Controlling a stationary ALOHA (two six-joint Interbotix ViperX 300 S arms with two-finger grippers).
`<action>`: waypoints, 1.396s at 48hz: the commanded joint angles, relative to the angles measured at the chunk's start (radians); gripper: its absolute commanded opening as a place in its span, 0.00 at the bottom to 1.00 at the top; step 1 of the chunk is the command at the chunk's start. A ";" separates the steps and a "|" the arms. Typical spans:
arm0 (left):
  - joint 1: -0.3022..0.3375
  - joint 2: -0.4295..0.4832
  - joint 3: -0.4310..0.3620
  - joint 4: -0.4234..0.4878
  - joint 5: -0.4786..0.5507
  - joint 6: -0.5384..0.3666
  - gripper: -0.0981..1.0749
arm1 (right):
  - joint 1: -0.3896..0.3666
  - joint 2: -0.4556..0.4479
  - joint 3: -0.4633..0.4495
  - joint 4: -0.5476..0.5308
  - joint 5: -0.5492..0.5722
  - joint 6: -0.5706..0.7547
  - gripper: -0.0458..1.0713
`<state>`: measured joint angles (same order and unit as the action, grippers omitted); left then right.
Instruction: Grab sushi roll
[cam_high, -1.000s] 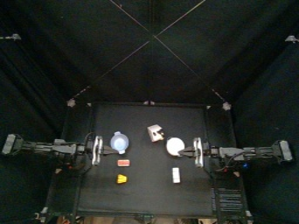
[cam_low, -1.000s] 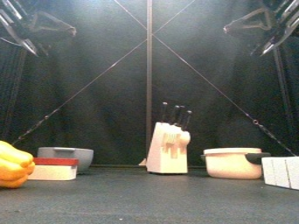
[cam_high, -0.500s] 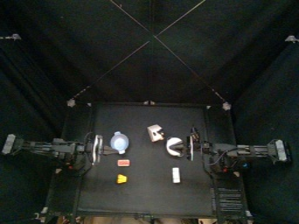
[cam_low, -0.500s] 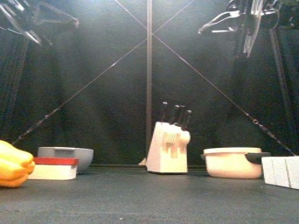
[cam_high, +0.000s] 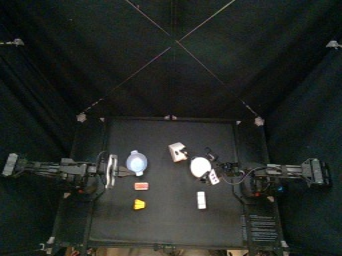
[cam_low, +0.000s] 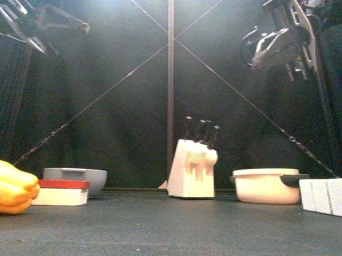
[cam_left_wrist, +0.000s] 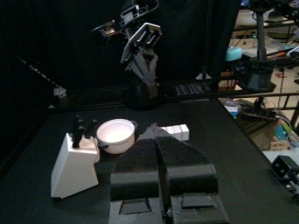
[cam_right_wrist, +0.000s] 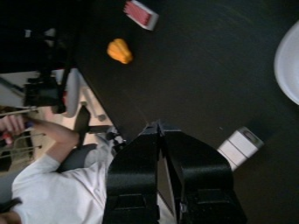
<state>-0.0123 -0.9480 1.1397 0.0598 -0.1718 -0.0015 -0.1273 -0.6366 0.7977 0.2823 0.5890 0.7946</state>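
Top view is showing the sushi roll (cam_high: 202, 200) lying bare on the worktop (cam_high: 167, 225) toward the front, right of centre, well apart from the little yellow piece (cam_high: 139, 204) and the red-and-white piece (cam_high: 140, 185); nothing is touching it.

Right end effector (cam_high: 217, 173) is sitting above the round white dish (cam_high: 201, 166), behind the roll; right wrist view is showing its jaws pressed together and gripping nothing, with the roll (cam_right_wrist: 242, 147) just off to one side of them. Left end effector (cam_left_wrist: 163, 171) is also closed and empty; left arm is resting at the left side of the worktop by the blue-grey bowl (cam_high: 135, 163).

Step in hand, as I'm reading it: approach, grasp not yet started. To do it well: open the right jaws before descending; line them up across the roll's narrow width, not its length; come straight down over its middle so one jaw is not nudging it away; keep clear of the dish rim on the way.

Containers: white dish (cam_left_wrist: 118, 131) is looking empty in the left wrist view; front view is showing it as a lidded-looking white pot (cam_low: 267, 186), so I'm not sure of the inside; blue-grey bowl contents are too small to tell; knife block (cam_low: 193, 168) is holding dark-handled knives upright at mid-worktop.
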 joint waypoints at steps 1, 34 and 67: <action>-0.006 0.005 -0.003 -0.038 -0.009 0.000 0.06 | 0.003 -0.005 -0.040 -0.121 0.095 0.126 0.14; -0.114 0.005 0.052 -0.166 -0.025 0.000 0.06 | 0.591 0.173 -0.011 -0.813 0.368 1.207 0.16; -0.112 0.003 0.069 -0.166 -0.025 0.003 0.06 | 0.630 0.603 -0.186 -0.759 0.405 1.253 0.70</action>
<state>-0.1227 -0.9480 1.2195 -0.1058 -0.1871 0.0000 0.5016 -0.0322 0.6458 -0.4755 0.9817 2.0509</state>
